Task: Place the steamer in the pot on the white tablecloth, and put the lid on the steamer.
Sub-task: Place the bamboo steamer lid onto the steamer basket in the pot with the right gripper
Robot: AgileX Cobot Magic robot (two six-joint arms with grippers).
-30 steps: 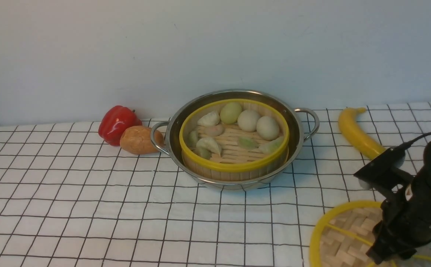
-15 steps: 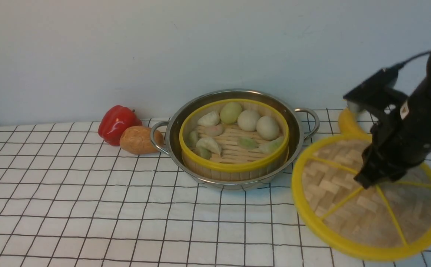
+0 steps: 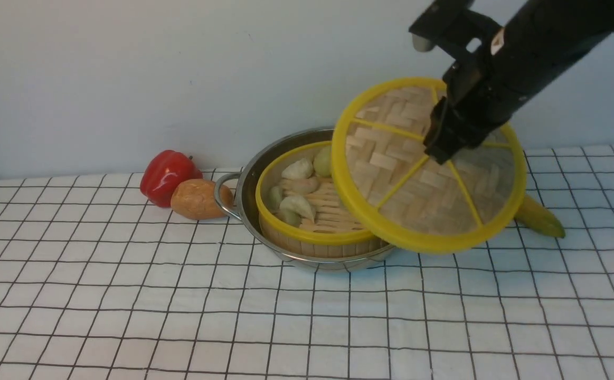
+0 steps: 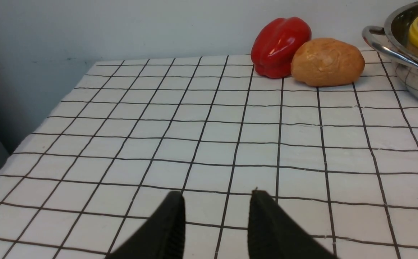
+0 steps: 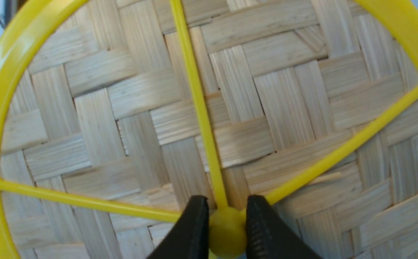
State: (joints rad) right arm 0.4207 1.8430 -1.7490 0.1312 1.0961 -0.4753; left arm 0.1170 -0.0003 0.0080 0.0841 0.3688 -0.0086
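The steamer (image 3: 312, 236), a bamboo basket with a yellow rim and pale dumplings inside, sits in the shiny steel pot (image 3: 243, 196) on the white tablecloth (image 3: 180, 295). My right gripper (image 3: 436, 150) holds the woven lid (image 3: 391, 163) in the air, tilted, above the pot's right side and hiding the steamer's right half. In the right wrist view the right gripper (image 5: 226, 205) is shut on the lid's (image 5: 252, 108) yellow central hub. My left gripper (image 4: 216, 196) hangs open over bare cloth, left of the pot (image 4: 403, 54), with nothing between its fingers.
A red bell pepper (image 3: 167, 174) and a brown potato (image 3: 198, 199) lie just left of the pot's handle. A yellow banana (image 3: 541, 219) lies to the right, mostly hidden behind the lid. A pale wall stands close behind the table.
The right arm has lifted the lid from the cloth's front right corner and carried it up and left, until it overlaps the pot. The left arm has not moved.
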